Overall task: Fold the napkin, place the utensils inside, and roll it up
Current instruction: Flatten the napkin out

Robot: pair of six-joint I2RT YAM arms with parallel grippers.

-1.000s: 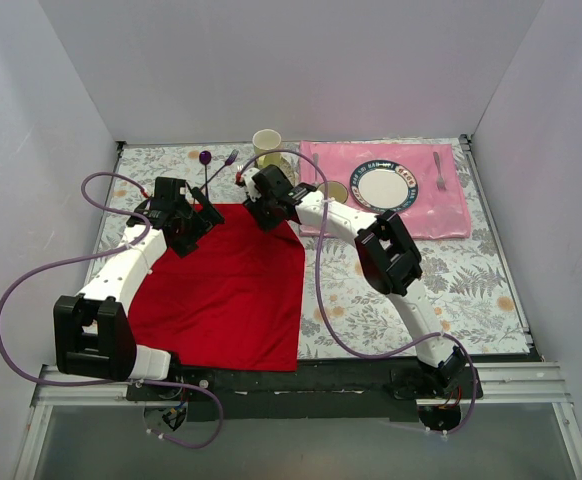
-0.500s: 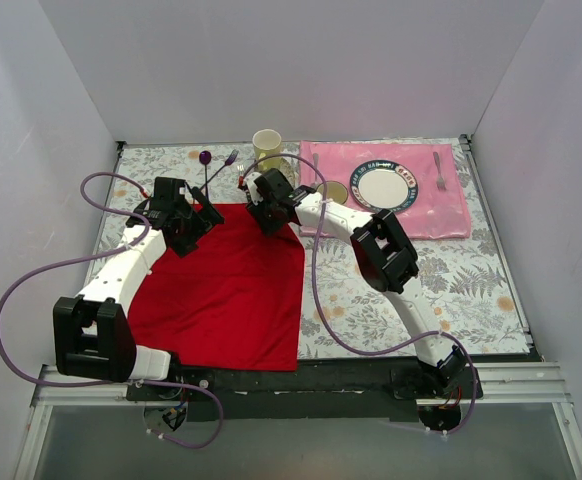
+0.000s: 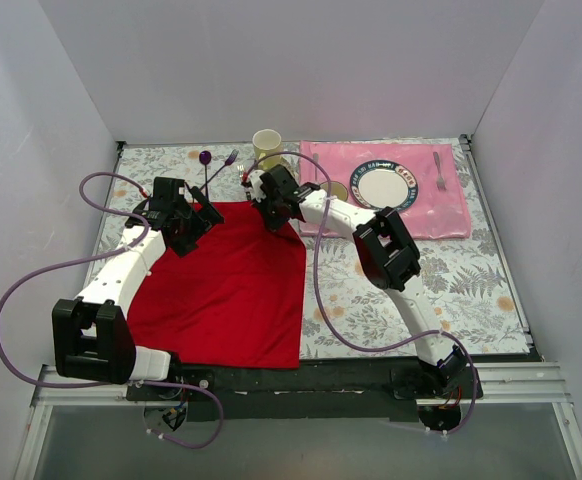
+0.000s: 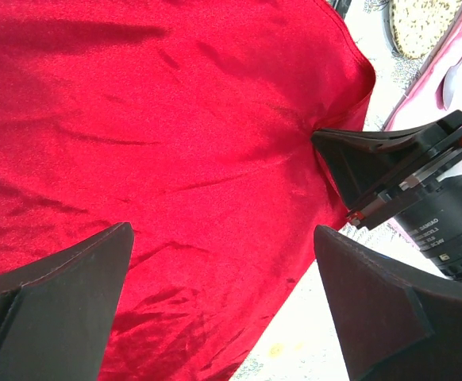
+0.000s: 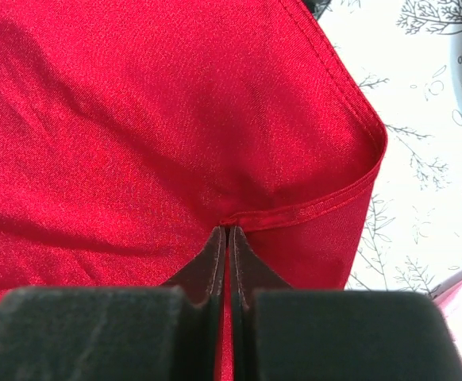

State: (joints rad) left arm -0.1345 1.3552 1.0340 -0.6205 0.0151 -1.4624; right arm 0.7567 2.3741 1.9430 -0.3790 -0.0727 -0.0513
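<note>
The napkin (image 3: 226, 290) lies spread flat on the left half of the bench (image 3: 471, 270), its far right corner just beside the pink placemat (image 3: 451, 215). At that corner the right pincer (image 5: 228, 238) has its jaws pressed together on the hem, and the cloth puckers toward the tips. The left pincer (image 4: 223, 305) hangs over the far left part of the cloth with its jaws spread wide, holding nothing. This looks like the start of the first fold. Next, the left pincer likely needs to drop and pinch its own corner, so both can lift the far edge evenly toward the near edge.
</note>
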